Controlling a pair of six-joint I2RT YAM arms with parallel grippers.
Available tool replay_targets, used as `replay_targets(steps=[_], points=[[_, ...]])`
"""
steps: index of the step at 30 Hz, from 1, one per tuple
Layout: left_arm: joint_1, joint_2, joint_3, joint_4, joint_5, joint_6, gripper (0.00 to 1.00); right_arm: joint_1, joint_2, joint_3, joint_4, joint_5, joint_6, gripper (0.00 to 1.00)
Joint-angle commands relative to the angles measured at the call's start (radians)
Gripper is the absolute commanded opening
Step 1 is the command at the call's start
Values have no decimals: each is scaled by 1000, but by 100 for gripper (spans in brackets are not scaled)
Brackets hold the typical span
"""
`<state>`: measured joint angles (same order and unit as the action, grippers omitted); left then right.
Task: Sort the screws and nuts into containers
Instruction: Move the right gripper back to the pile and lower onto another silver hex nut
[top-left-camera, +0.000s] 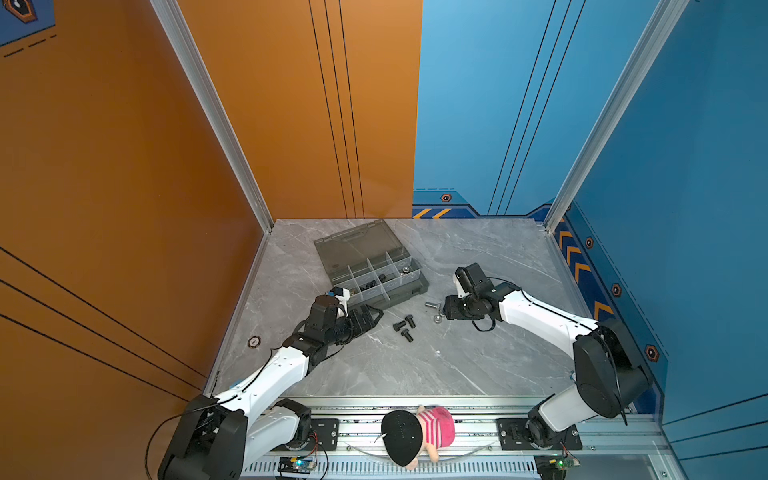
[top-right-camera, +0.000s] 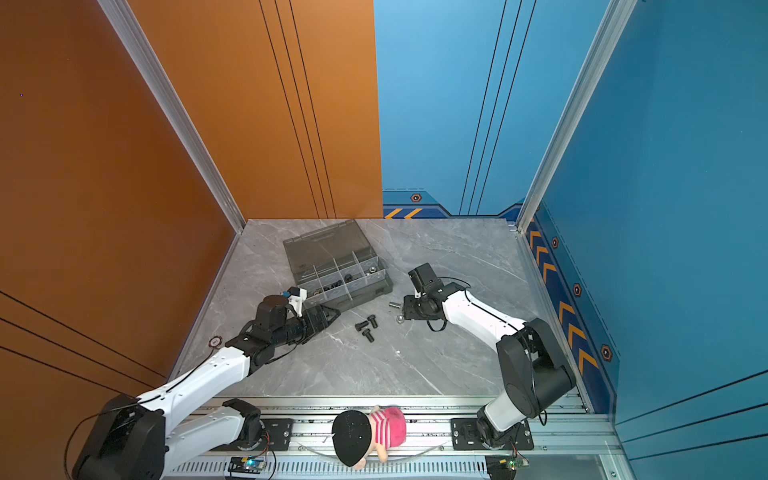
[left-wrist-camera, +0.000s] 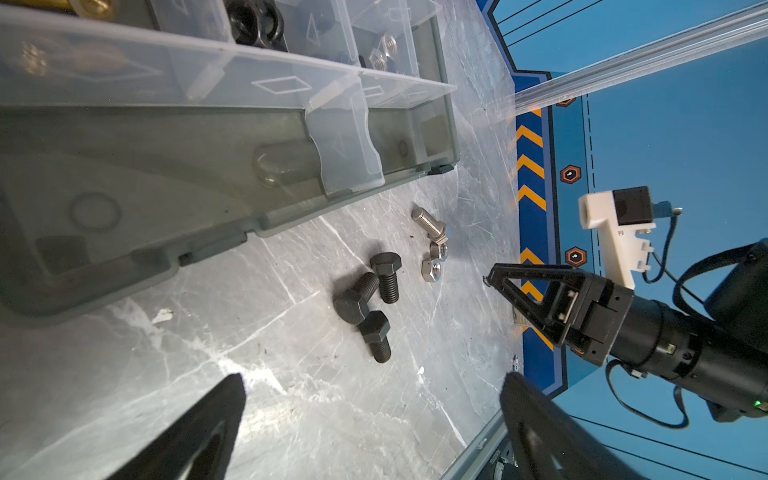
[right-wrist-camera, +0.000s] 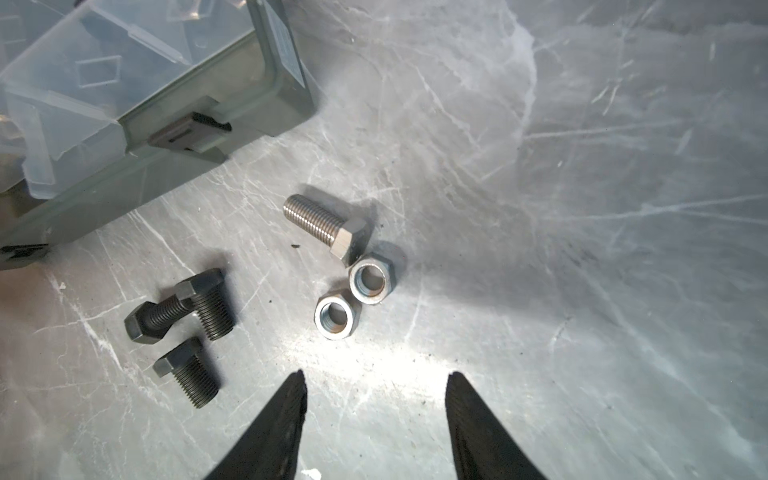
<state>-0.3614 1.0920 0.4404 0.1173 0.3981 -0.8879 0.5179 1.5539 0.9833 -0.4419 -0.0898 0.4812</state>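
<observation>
Smoky grey plastic case (top-left-camera: 409, 290) is found open on the grey marbled table (top-left-camera: 457, 365), orange wall (top-left-camera: 124, 166) and blue wall (top-left-camera: 478, 104) behind. Three black bolts (right-wrist-camera: 212, 309), one silver bolt (right-wrist-camera: 320, 224) and two silver nuts (right-wrist-camera: 372, 278) lie loose beside it. Left gripper (left-wrist-camera: 372, 377) gapes wide, right gripper (right-wrist-camera: 376, 374) partly; nothing is held.

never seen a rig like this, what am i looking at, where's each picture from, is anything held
Two robot arms with pincer grippers work over a marble table. Two pictures look down from two overhead cameras; the other two come from cameras on the arms' wrists. An open organiser case holds some small parts. Loose on the table lie three black bolts, a silver bolt and two silver nuts. The left gripper and right gripper are both open, holding nothing.
</observation>
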Motion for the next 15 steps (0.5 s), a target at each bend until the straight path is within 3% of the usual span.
replay_targets(steps=[1,15], points=[[-11,11,21,17,25,-4,98,18,-5,-11,21,44,78,57],[-11,-9,19,2,14,-5,98,102,111,54,13,120,265,58]])
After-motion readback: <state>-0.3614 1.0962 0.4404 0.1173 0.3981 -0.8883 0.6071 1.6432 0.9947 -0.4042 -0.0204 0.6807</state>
